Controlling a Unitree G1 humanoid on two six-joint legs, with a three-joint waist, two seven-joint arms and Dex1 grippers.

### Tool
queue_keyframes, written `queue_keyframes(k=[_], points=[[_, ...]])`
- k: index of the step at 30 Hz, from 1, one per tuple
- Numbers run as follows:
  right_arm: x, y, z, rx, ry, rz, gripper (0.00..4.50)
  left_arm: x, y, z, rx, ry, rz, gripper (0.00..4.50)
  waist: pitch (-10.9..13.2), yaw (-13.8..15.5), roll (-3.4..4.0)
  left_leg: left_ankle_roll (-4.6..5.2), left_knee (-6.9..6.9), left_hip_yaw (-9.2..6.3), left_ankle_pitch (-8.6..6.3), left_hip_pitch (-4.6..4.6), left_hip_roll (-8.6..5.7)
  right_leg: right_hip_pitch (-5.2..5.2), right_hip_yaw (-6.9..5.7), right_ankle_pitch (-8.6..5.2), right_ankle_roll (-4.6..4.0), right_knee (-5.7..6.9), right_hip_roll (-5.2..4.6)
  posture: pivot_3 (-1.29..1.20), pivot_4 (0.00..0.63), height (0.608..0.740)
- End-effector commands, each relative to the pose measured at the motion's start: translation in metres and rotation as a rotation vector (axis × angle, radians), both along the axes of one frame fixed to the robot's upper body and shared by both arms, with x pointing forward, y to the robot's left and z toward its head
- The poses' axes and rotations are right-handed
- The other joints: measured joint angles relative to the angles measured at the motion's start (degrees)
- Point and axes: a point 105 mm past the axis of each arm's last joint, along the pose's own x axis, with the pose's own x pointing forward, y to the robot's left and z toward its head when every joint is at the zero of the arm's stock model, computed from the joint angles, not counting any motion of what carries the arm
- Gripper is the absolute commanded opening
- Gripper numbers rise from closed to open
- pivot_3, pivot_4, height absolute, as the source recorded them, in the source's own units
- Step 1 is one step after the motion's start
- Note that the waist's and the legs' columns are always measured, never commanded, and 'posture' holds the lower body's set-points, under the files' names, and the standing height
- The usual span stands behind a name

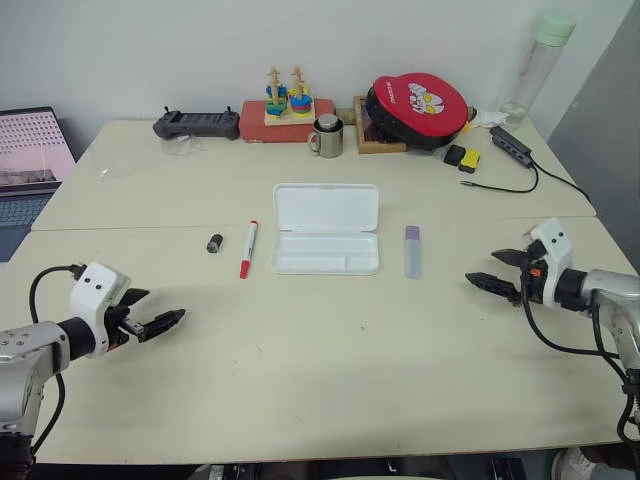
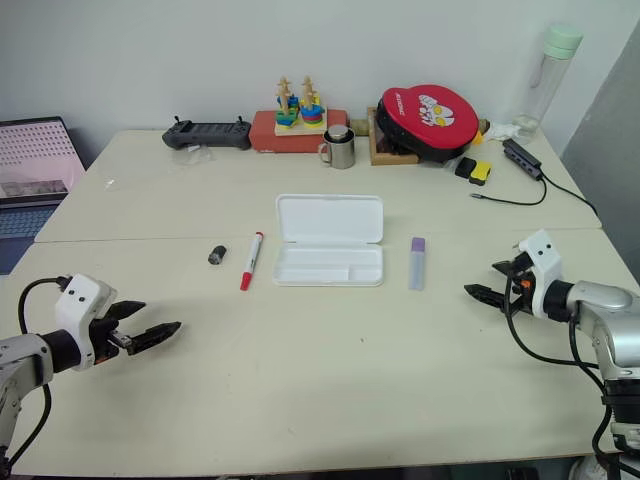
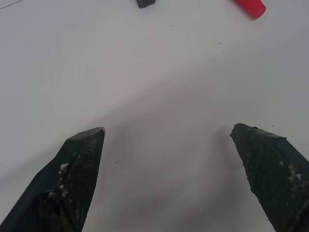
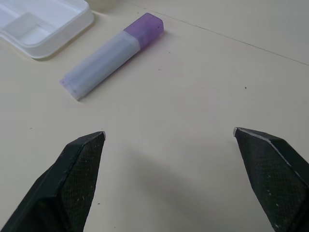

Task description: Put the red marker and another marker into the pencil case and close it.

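Observation:
The white pencil case (image 1: 300, 262) lies open at the table's middle, lid folded back, tray empty. To its left lies the red marker (image 1: 248, 249), red cap toward me; its red end (image 3: 251, 7) shows in the left wrist view. On the case's right lies the other marker (image 1: 412, 250), purple-capped with a pale body, also in the right wrist view (image 4: 113, 55) beside the case's corner (image 4: 72, 26). My left gripper (image 1: 160, 308) hovers open at the near left, nothing between its fingers. My right gripper (image 1: 483, 267) is open at the right, pointing toward the purple marker.
A small dark cylinder (image 1: 215, 243) lies left of the red marker. Along the back stand a controller (image 1: 197, 124), a stacking toy on a red box (image 1: 287, 110), a metal mug (image 1: 327, 136), a red round case (image 1: 420, 108), a bottle (image 1: 540, 60) and a cabled adapter (image 1: 510, 145). A laptop (image 1: 30, 160) sits far left.

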Motion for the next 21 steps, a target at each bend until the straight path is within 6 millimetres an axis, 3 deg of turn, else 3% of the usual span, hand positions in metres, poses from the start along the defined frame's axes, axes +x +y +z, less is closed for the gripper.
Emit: queue_keyframes(k=[1,6,10,12,17,21], points=[[0.002,0.033,0.037,0.037,-0.1,0.157,4.49,0.012,-0.03,0.039,-0.076,-0.121,-0.092,4.5,0.1,0.0,-0.01,0.0,0.02,0.01,0.0,0.0,0.0,0.0,0.01,0.0,0.0,0.01,0.0,0.0,0.15,0.74],[0.006,0.091,0.05,0.015,-0.119,0.404,4.49,0.019,-0.093,0.06,-0.176,-0.165,-0.298,4.5,0.1,-0.1,-0.05,-0.01,0.03,-0.01,0.0,-0.01,0.02,0.0,-0.02,0.0,0.0,0.03,0.0,0.0,0.15,0.74],[0.007,0.142,0.043,-0.041,-0.082,0.615,4.49,0.015,-0.148,0.056,-0.197,-0.151,-0.494,4.5,0.1,-0.3,-0.06,-0.01,0.05,0.03,0.0,-0.07,-0.01,-0.08,0.01,0.01,0.0,0.04,-0.01,0.0,0.15,0.74],[0.01,0.16,0.036,-0.095,-0.071,0.674,4.49,0.015,-0.165,0.054,-0.201,-0.153,-0.548,4.5,0.1,-0.5,-0.07,-0.01,0.06,0.01,0.0,-0.16,0.0,-0.19,-0.01,0.01,0.0,0.08,-0.01,0.0,0.15,0.74],[0.018,0.189,0.013,-0.233,-0.018,0.73,4.49,0.023,-0.186,0.058,-0.218,-0.193,-0.603,4.5,0.1,-0.7,-0.09,-0.03,0.21,-0.01,0.01,-0.47,-0.04,-0.5,-0.06,0.02,-0.01,0.13,-0.03,0.0,0.15,0.74],[0.027,0.197,0.0,-0.266,0.004,0.723,4.49,0.031,-0.187,0.065,-0.22,-0.232,-0.597,4.5,0.1,-1.3,-0.09,-0.03,0.19,0.02,0.01,-0.46,-0.05,-0.52,-0.09,0.02,-0.01,0.15,-0.03,0.0,0.15,0.74]])
